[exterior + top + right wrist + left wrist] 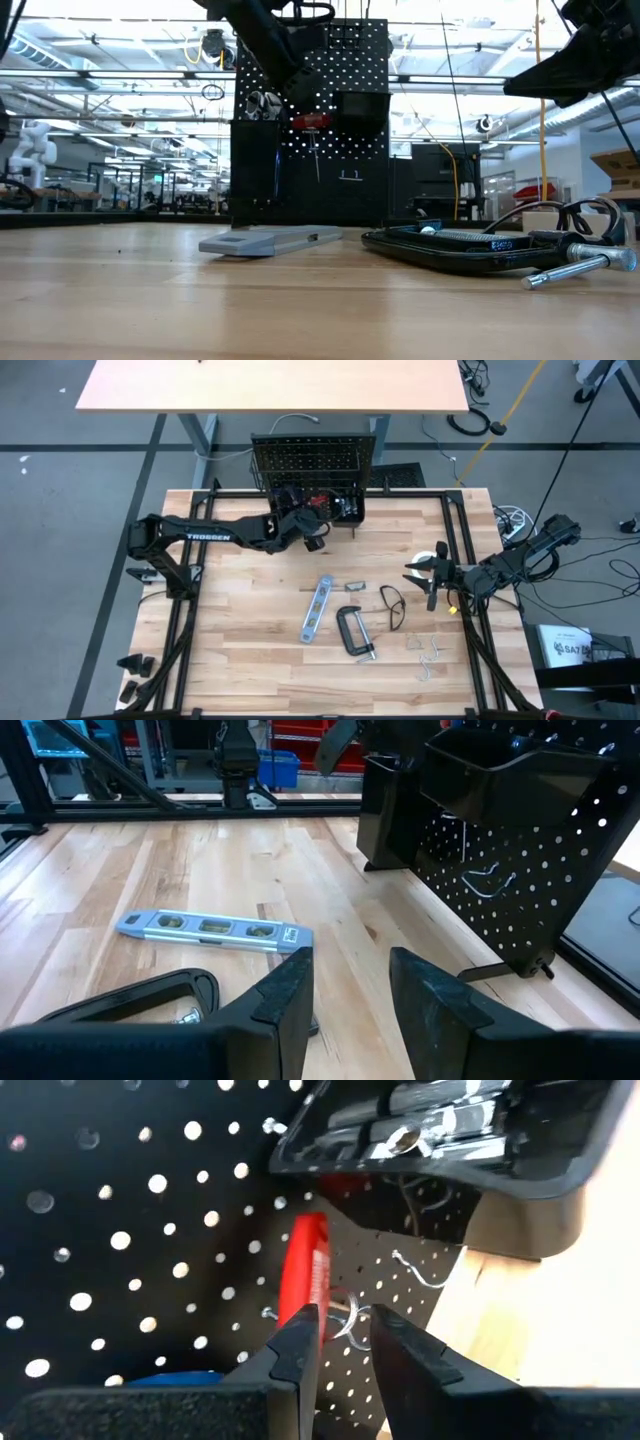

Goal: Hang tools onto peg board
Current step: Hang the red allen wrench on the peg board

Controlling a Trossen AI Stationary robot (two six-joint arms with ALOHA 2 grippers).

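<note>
My left end effector (318, 528) is up against the peg board (312, 458), which stands at the far edge of the surface (240, 660), near its middle. In the left wrist view my two fingers stand a little apart with a thin wire hook between their tips; I cannot tell whether they pinch the hook or only bracket it. Just beyond them hangs the red screwdriver (303, 1270), handle against the board.

My right end effector (424, 572) hovers near the right edge of the surface, its fingers partly apart and holding nothing.

Still lying on the surface, toward the middle: the blue-silver level (317, 608), the black C-clamp (354, 630) beside it, and the glasses (394, 606) to the right of both.

I judge the level stiff, smooth and light, best taken across its narrow body near one end. The C-clamp looks like heavy metal; I would grip the straight spine of its frame, not the loose screw. The glasses look fragile and springy, so I would take them gently at the bridge.
</note>
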